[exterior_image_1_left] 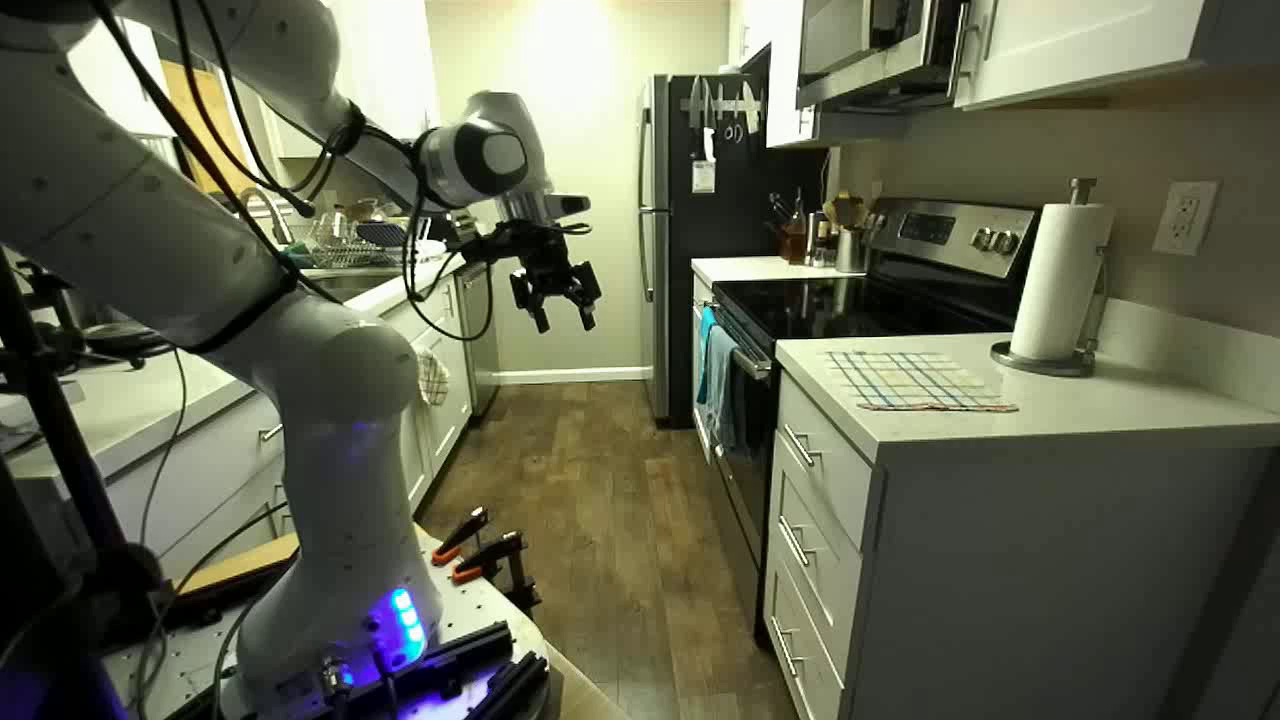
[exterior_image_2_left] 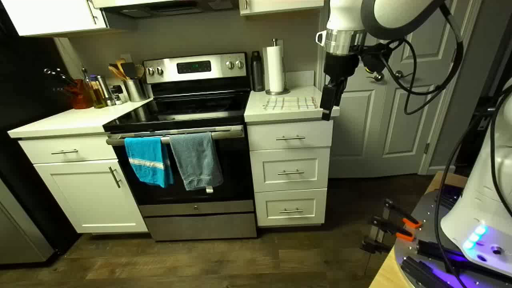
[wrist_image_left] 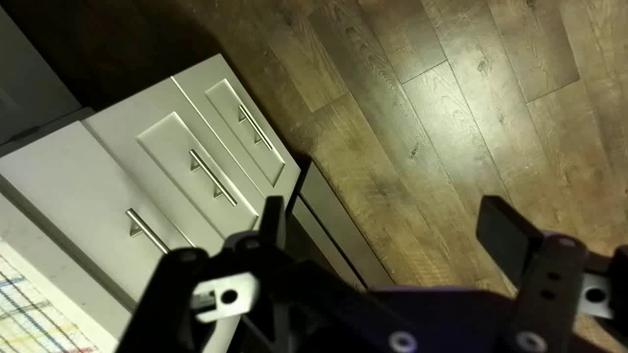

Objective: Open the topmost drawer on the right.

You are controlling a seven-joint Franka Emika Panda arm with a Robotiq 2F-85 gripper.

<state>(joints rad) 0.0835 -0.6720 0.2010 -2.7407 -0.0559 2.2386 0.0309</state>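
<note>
Landmark: electric range (exterior_image_2_left: pixel 196 106). Topmost drawer (exterior_image_2_left: pixel 290 130), white, plain-fronted: immediately right of the range, as we face it, just under the worktop (exterior_image_1_left: pixel 1100 405); closed or nearly so, we cannot tell which. Bar handle (exterior_image_2_left: pixel 291 137), metal: set level at the drawer's mid-front, we take it so that one pull draws straight out. Gripper (wrist_image_left: pixel 385 211): in mid-air, out beyond the drawer cabinet's front face, jaws pointing down and wide apart, nothing between them, handle untouched, pull not yet begun; we judge that spread meant for straddling the bar. Checked cloth (exterior_image_2_left: pixel 291 103): flat on the worktop right of the range, leaving the drawer front unobstructed. Paper-towel roll (exterior_image_2_left: pixel 275 70): upright behind that cloth, presumably for easy tearing. Bright-blue towel (exterior_image_2_left: pixel 147 160) and grey towel (exterior_image_2_left: pixel 196 160): draped over the range's oven-door handle (exterior_image_2_left: pixel 229 135), we suppose to dry within reach.
</note>
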